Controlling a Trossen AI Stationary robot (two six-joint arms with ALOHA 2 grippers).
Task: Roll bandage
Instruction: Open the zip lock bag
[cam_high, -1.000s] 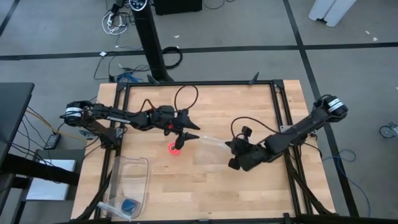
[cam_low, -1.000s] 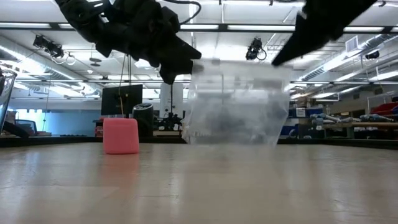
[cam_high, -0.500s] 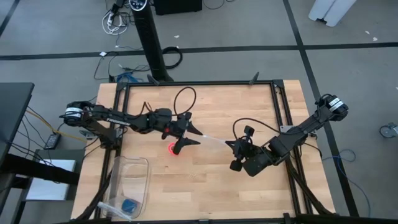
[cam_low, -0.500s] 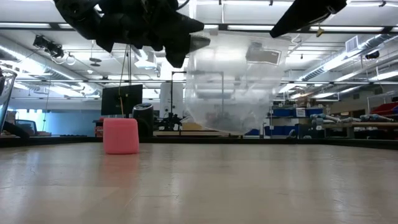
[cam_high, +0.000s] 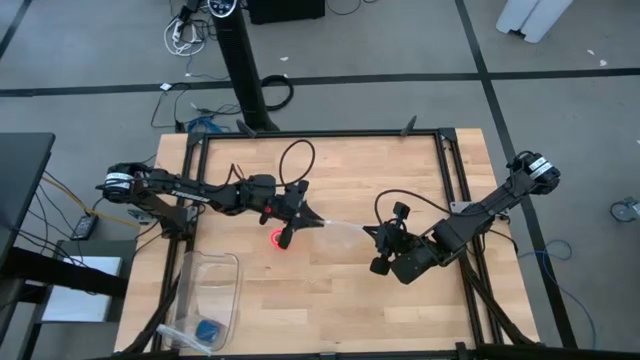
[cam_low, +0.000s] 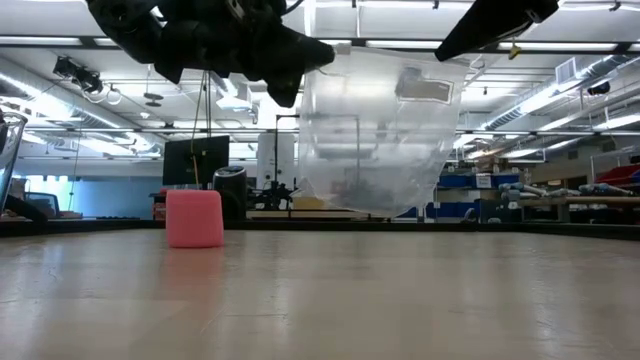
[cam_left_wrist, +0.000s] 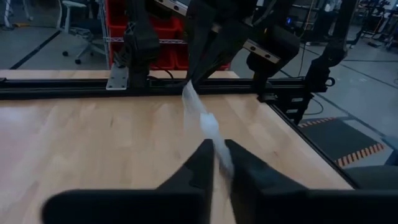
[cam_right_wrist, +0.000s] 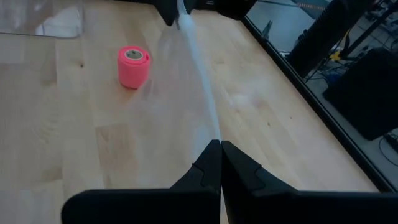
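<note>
The bandage (cam_high: 280, 240) is a compact pink roll standing on one flat end on the wood table, also seen in the low view (cam_low: 194, 218) and right wrist view (cam_right_wrist: 134, 65). A clear plastic bag (cam_high: 340, 228) hangs above the table between my two grippers. My left gripper (cam_high: 303, 216) is shut on the bag's left top corner, just above and beyond the roll. My right gripper (cam_high: 373, 236) is shut on the bag's right top corner. The bag (cam_low: 375, 140) sags open below them, clear of the table. My left gripper pinches the bag's top edge (cam_left_wrist: 219, 149) between its two fingers, coming level from the table's left. The bag hangs below, clear of the table, its rim stretched toward the other gripper. My right gripper pinches the opposite end of the bag's top edge (cam_right_wrist: 214, 134) between its two shut fingers, coming from the table's right. The film runs from there across to the left gripper, lifted clear.
A clear plastic bin (cam_high: 205, 290) stands at the near left of the table with a small blue object (cam_high: 208, 328) in it. A black frame (cam_high: 460, 180) borders the table. Bare wood lies near the front edge (cam_high: 330, 310).
My right gripper has risen, lifting the bag off the table. My left gripper, wide open before, has moved to the bag's left corner and shut on it. The pink roll has stayed put.
</note>
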